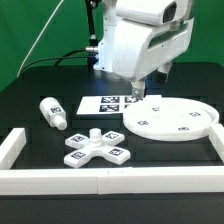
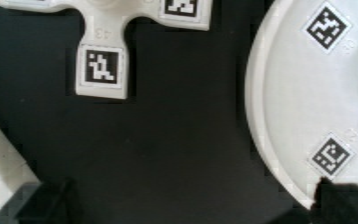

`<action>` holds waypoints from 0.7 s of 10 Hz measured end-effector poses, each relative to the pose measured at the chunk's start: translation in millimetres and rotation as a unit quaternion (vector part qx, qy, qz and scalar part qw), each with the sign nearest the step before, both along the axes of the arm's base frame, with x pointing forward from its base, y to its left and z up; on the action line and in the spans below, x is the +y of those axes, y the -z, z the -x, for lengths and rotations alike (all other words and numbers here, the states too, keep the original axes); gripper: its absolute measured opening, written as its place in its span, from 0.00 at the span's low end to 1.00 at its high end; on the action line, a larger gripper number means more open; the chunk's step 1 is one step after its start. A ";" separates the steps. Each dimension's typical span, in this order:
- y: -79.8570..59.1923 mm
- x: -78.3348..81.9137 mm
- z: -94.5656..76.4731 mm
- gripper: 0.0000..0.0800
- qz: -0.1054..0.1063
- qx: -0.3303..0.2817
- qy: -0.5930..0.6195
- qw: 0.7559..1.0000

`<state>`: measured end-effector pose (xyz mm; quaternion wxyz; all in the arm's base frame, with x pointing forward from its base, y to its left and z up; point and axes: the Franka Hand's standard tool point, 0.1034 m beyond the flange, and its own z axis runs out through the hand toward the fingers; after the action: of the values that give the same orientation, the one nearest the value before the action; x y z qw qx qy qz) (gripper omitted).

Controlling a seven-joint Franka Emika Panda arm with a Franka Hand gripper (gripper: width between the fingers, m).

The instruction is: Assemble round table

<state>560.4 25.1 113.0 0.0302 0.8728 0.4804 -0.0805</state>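
The large white round disc [image 1: 172, 117] lies flat on the black table at the exterior view's right. It also shows in the wrist view [image 2: 318, 100], with two tags on it. The cross-shaped base [image 1: 97, 148] lies in front of it toward the left, and three arms of it show at least partly in the wrist view [image 2: 101, 45]. The short cylinder leg [image 1: 52, 110] lies on its side at the left. My gripper [image 1: 134, 92] hangs open and empty above the disc's left edge. In the wrist view the gripper [image 2: 197, 205] has one fingertip [image 2: 345, 200] over the disc's rim.
The marker board [image 1: 108, 103] lies flat behind the cross base, partly under my arm. A long white border rail [image 1: 110, 178] runs along the front, with sides at the left [image 1: 10, 148] and right [image 1: 212, 135].
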 end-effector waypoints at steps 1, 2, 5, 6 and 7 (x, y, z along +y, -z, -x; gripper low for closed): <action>0.0 0.0 0.0 0.81 0.000 0.000 0.000 1.000; 0.0 0.0 0.0 0.81 0.000 0.000 0.000 1.000; 3.5 -23.8 -4.9 0.81 -0.008 -0.017 -0.019 1.000; 4.0 -43.7 -4.8 0.81 -0.009 -0.015 -0.025 1.000; 7.3 -60.3 -7.8 0.81 -0.015 -0.020 -0.054 0.998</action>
<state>568.2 -35.2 105.7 0.0309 0.8475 0.5272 -0.0536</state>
